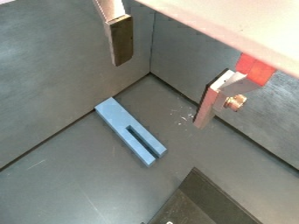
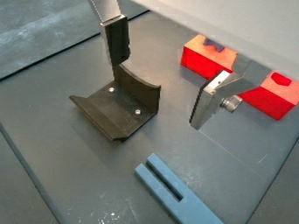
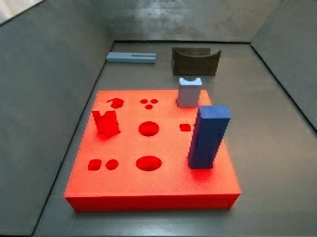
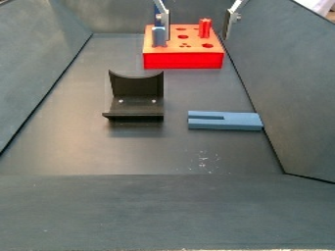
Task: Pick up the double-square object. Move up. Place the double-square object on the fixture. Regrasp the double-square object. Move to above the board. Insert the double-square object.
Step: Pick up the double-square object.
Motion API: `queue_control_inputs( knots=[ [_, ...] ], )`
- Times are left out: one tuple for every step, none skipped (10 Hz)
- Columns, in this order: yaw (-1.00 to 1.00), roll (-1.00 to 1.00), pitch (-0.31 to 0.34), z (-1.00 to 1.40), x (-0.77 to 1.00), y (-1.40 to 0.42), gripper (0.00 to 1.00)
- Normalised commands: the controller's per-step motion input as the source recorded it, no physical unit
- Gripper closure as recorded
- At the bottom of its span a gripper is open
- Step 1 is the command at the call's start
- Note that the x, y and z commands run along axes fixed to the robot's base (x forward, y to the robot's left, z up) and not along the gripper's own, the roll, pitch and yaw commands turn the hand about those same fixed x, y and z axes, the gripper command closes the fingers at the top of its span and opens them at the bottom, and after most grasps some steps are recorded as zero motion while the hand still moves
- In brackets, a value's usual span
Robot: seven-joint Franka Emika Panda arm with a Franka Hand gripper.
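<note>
Our gripper (image 2: pixel 160 86) hangs with fingers apart, empty, above the slim slate-blue double-square bar (image 4: pixel 224 120); we should descend squarely, straddling its narrow width.

Dark grey floor (image 4: pixel 78 147) of my walled bin, slim blue bar (image 4: pixel 224 120) lying flat on it, dark fixture (image 4: pixel 135 96) just beside it, red board (image 4: pixel 183 55) well apart, my gripper (image 2: pixel 163 83) hovering above.

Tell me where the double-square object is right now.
The double-square object lies flat on the floor beside the fixture, apart from it. The gripper hovers above with fingers open, holding nothing.
</note>
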Motion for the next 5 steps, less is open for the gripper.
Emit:
queue_control_inputs(
  knots=[
    [0.00,0.00,0.000,-0.07,-0.03,0.00,0.00],
    [-0.84,0.00,-0.011,-0.38,0.00,0.14,0.00],
    [-0.95,0.00,0.000,-0.54,0.00,0.05,0.00],
    [-0.93,0.00,0.000,-0.51,0.00,0.07,0.00],
    [-0.96,0.00,0.000,-0.50,0.00,0.03,0.00]
  ],
)
